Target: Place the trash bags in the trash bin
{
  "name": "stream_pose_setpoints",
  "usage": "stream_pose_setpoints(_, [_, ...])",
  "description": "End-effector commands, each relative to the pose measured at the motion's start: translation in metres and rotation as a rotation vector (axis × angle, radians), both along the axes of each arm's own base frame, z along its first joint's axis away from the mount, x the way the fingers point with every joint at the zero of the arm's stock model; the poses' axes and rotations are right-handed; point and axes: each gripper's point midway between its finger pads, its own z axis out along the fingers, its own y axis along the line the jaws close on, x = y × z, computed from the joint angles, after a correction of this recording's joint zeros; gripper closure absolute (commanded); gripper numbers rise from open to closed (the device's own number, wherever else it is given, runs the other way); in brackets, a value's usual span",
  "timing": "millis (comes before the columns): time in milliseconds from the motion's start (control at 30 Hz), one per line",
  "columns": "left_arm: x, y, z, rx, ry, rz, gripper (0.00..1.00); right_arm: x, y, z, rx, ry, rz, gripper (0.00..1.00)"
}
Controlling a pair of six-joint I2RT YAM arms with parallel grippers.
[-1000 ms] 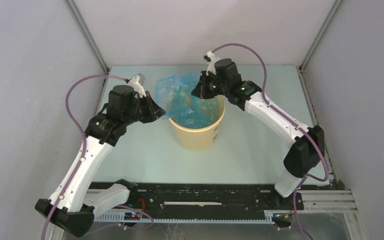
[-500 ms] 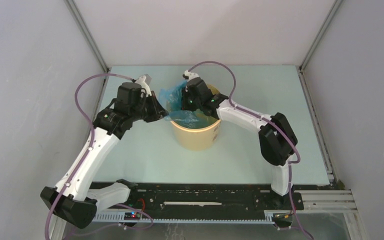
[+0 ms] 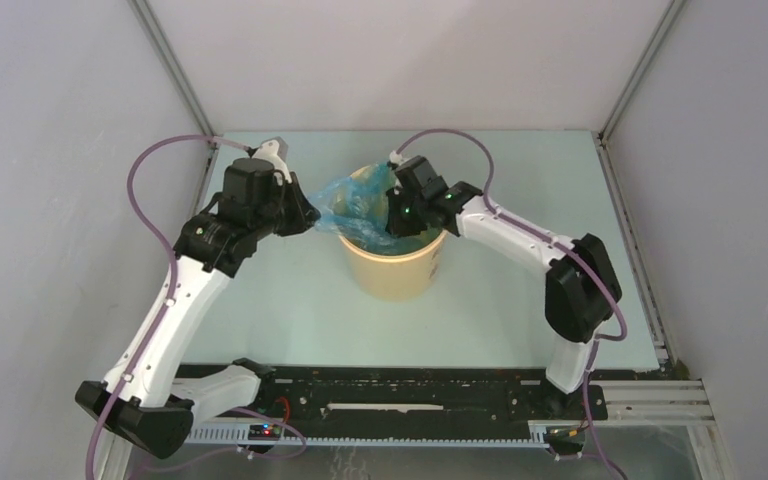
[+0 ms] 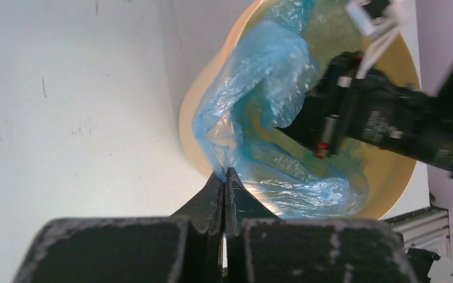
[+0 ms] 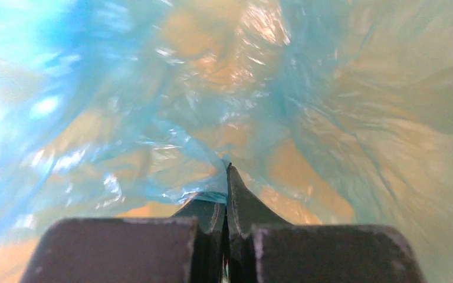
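Observation:
The pale yellow-tan trash bin [image 3: 396, 275] stands mid-table. The translucent light-blue trash bag [image 3: 348, 200] lies partly inside it and bunches over its left rim. My left gripper [image 3: 312, 215] sits just outside the bin's left rim, shut on the bag's edge [image 4: 227, 159]. In the left wrist view the bin's rim [image 4: 183, 127] shows, with the bag down inside it. My right gripper [image 3: 385, 222] reaches down into the bin. It is shut on a fold of the bag [image 5: 212, 191], and the bag fills that view.
Grey enclosure walls stand close on the left, back and right, with metal posts at the back corners [image 3: 175, 75]. A black rail [image 3: 390, 395] runs along the table's near edge. The pale green tabletop [image 3: 520, 290] stretches around the bin.
The right arm pushed down into the bin with the bag. The bag's raised part has dropped lower. The left gripper has shifted slightly, still holding the edge.

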Motion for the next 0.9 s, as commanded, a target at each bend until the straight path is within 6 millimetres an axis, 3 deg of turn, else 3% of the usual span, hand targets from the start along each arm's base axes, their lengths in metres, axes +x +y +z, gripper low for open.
stream_pose_setpoints(0, [0.008,0.014,0.036,0.022,-0.133,0.053,1.0,-0.021,-0.003,0.098,0.145,0.006,0.12,1.0])
stream_pose_setpoints(233, [0.016,0.019,0.039,0.054,-0.153,0.071,1.0,-0.069,-0.027,0.145,0.387,0.24,0.322,1.0])
stream_pose_setpoints(367, [0.018,0.017,0.042,0.049,-0.166,0.068,1.0,-0.077,-0.048,0.169,0.451,0.221,0.369,1.0])
stream_pose_setpoints(667, [0.016,0.009,0.045,0.008,-0.164,0.041,1.0,-0.051,-0.081,0.205,0.537,0.182,0.261,0.99])
stream_pose_setpoints(867, [0.009,-0.001,0.048,-0.05,-0.167,-0.004,1.0,-0.027,-0.099,0.208,0.379,-0.014,0.147,0.69])
